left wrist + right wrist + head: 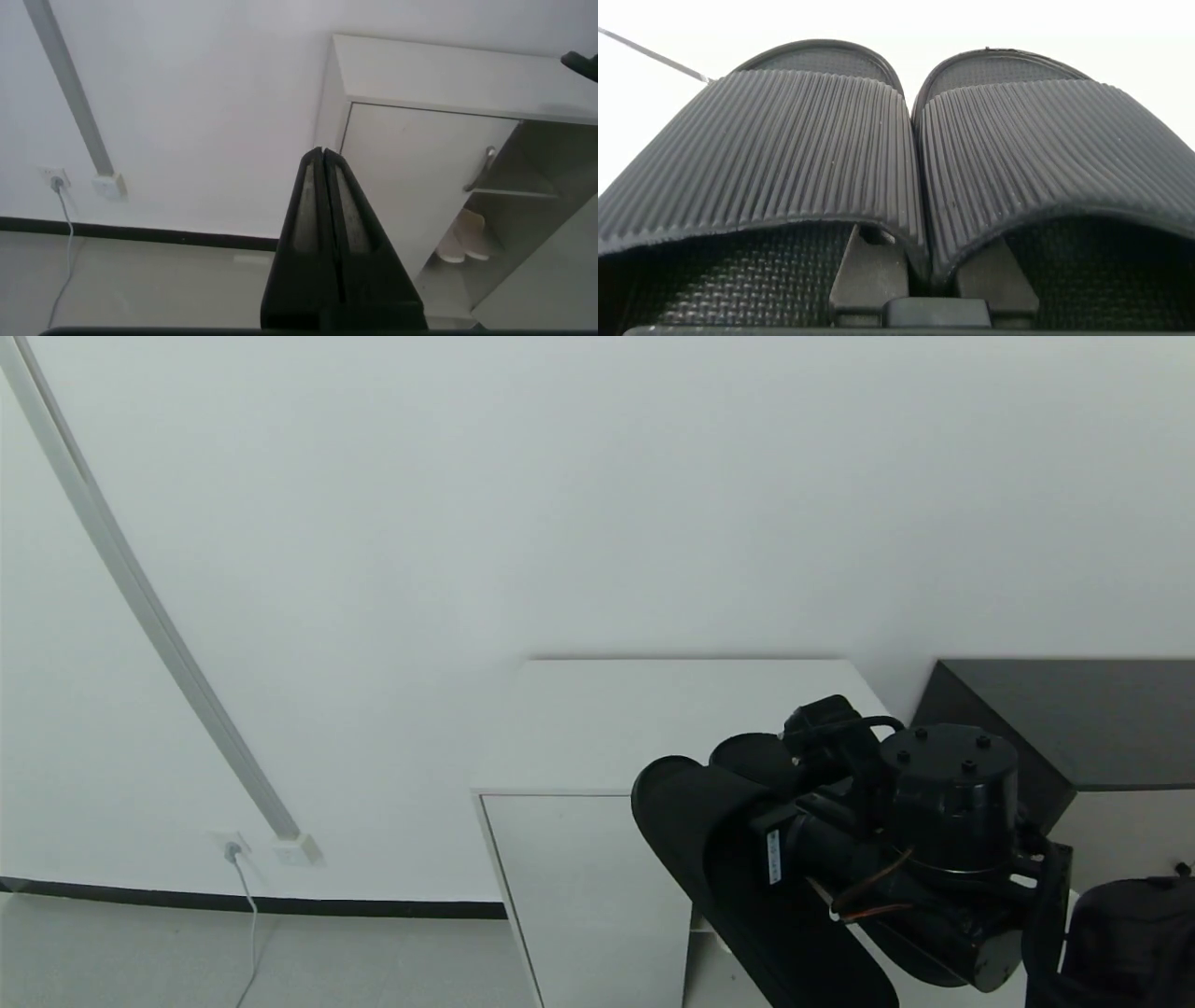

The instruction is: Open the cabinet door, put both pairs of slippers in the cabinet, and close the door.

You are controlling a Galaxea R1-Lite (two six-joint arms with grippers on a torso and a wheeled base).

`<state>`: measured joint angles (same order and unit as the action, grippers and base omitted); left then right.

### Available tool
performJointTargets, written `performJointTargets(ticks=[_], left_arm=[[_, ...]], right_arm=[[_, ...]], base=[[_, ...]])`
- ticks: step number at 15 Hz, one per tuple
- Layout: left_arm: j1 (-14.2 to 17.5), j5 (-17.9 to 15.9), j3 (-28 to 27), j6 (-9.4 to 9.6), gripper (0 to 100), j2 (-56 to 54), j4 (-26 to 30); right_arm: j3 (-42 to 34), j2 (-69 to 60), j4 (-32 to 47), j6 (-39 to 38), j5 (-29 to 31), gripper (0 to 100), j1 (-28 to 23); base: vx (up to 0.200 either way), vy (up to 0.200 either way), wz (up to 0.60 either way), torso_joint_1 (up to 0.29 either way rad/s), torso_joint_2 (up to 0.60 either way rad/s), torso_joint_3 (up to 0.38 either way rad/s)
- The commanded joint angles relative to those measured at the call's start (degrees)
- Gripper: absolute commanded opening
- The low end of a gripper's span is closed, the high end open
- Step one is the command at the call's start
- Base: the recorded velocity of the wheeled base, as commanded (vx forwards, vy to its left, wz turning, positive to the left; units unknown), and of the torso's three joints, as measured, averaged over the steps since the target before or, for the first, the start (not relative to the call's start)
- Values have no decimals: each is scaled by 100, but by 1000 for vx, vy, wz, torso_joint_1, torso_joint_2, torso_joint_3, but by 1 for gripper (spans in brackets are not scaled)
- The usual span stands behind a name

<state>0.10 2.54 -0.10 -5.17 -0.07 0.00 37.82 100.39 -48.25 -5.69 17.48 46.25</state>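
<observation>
A pair of black ribbed slippers is clamped side by side in my right gripper, whose fingers pinch their inner edges. The same black slippers hang in front of the white cabinet, near its top front edge. The cabinet's left door with a metal handle is closed, and the right half stands open. A white pair of slippers lies on a lower shelf inside. My left gripper is shut with nothing in it, in front of the cabinet's left edge.
A dark piece of furniture stands right of the cabinet. On the white wall, a slanted cable duct runs down to a socket with a plugged cable. Grey floor lies open to the left.
</observation>
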Motion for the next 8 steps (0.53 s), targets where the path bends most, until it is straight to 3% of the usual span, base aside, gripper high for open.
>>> performJointTargets(ticks=[1,8], left_arm=[[-1,1,1,-2,0,7,0],[-1,1,1,16,0,7,0]], right_arm=[[-2,33,0,-2,1,0,7],[-152,33,-62,24,18,0,7]], base=[[0,-200,0,-7,-2,2],[0,-200,0,4,2,2]])
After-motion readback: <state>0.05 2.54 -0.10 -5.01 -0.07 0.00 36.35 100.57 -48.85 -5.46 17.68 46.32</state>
